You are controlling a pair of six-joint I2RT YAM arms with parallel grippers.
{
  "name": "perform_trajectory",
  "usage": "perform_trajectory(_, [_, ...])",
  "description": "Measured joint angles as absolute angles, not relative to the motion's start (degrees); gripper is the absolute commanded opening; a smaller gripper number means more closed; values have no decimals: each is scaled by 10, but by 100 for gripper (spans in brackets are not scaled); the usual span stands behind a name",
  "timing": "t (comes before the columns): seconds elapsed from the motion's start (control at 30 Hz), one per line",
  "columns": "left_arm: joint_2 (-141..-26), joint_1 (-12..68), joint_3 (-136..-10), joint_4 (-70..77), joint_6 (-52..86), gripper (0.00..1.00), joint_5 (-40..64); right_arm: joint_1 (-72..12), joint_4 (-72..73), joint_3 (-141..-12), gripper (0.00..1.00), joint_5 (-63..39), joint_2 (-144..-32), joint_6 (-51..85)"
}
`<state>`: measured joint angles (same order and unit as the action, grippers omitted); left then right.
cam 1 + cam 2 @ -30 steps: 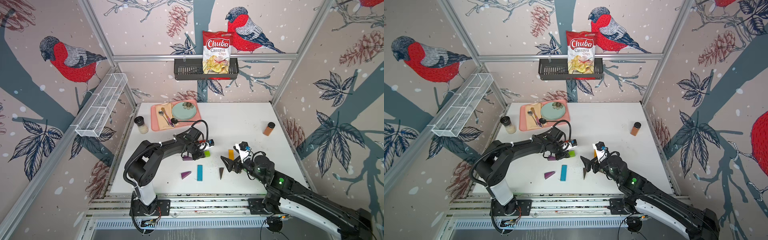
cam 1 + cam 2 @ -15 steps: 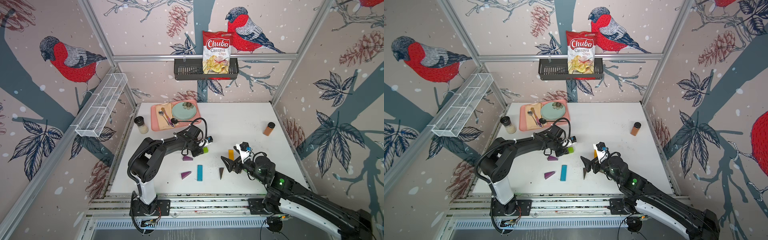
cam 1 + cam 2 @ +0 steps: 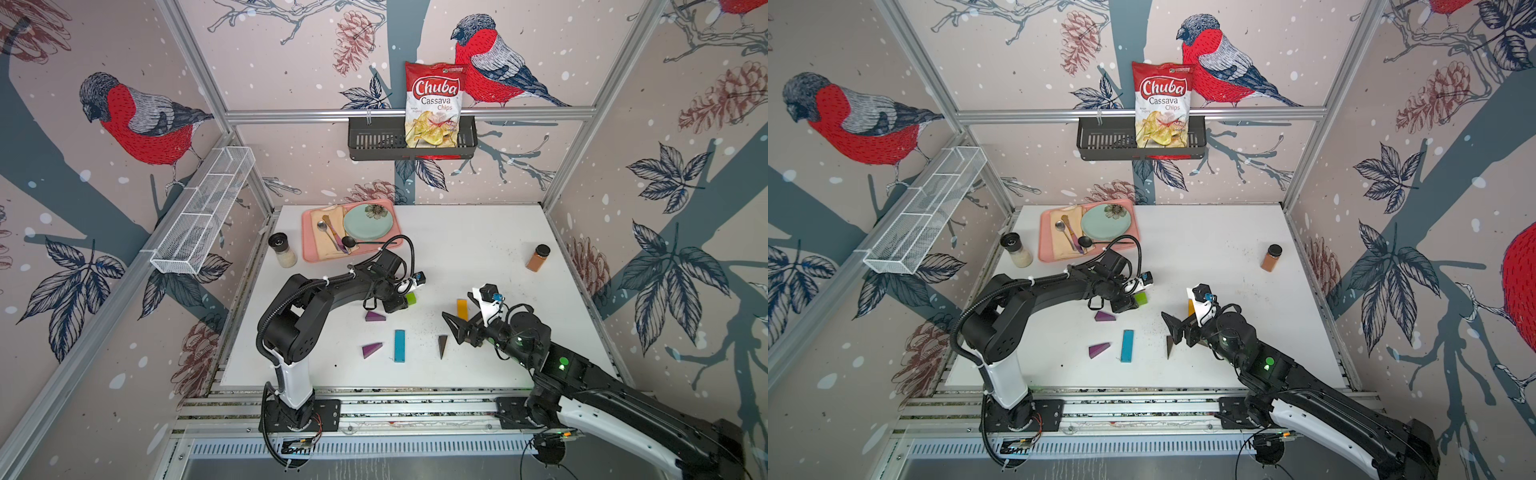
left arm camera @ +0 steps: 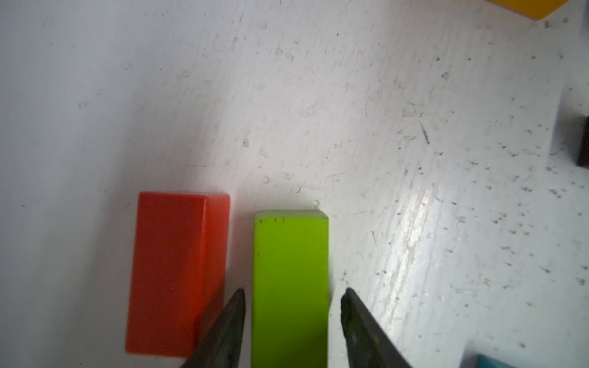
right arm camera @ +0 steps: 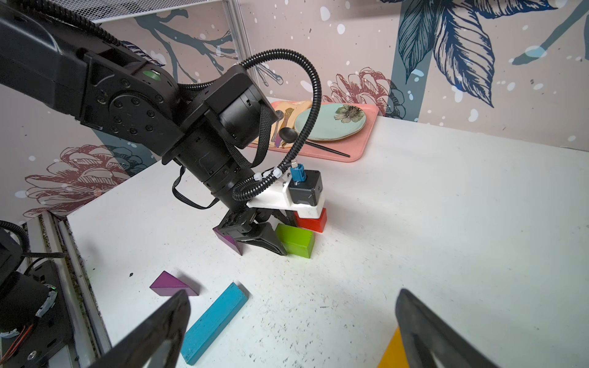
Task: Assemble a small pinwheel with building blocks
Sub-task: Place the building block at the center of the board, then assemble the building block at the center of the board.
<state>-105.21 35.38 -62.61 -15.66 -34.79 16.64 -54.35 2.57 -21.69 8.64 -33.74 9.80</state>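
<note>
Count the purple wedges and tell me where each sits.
2. One purple wedge lies near the green block, by the left arm; the second purple wedge lies beside the blue bar, nearer the front. Another could hide under the arm.

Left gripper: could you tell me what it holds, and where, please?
Nothing held: the left gripper straddles the green block, gaps at both long sides.

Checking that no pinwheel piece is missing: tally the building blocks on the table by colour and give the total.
Red block: 1
Green block: 1
Purple: 2, far purple wedge and near purple wedge
Blue bar: 1
Yellow bar: 1
Brown wedge: 1 in view
Total: 7 in view
</note>
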Motion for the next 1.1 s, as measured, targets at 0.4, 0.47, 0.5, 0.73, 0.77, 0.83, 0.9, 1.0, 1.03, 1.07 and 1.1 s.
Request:
perform_trajectory(0.4, [-1021, 354, -627, -159, -349, 49, 166, -543, 26, -217, 100, 86, -338, 98])
perform_trajectory(0.47, [-1012, 354, -626, -162, -348, 45, 167, -543, 26, -217, 99, 86, -338, 98])
perform_trajectory(0.5, [-1006, 355, -623, -161, -347, 41, 168, -543, 26, -217, 100, 86, -338, 98])
perform_trajectory(0.73, [-987, 378, -608, -173, -344, 28, 182, -543, 27, -215, 99, 86, -344, 98])
perform_trajectory(0.77, [-987, 383, -605, -174, -343, 28, 183, -543, 28, -215, 99, 86, -344, 98])
perform_trajectory(0.83, [-986, 390, -596, -174, -333, 28, 183, -542, 27, -215, 100, 86, -344, 98])
perform_trajectory(0.9, [-986, 395, -586, -173, -329, 28, 182, -542, 27, -215, 99, 86, -343, 98])
perform_trajectory(1.0, [-990, 399, -581, -169, -316, 28, 179, -540, 28, -213, 99, 86, -342, 98])
perform_trajectory(1.03, [-994, 400, -581, -166, -315, 28, 177, -540, 28, -213, 100, 86, -341, 98])
perform_trajectory(1.07, [-999, 401, -581, -162, -315, 28, 177, -540, 28, -213, 99, 86, -341, 98])
perform_trajectory(1.1, [-1005, 401, -581, -159, -314, 27, 173, -540, 28, -213, 100, 86, -341, 98])
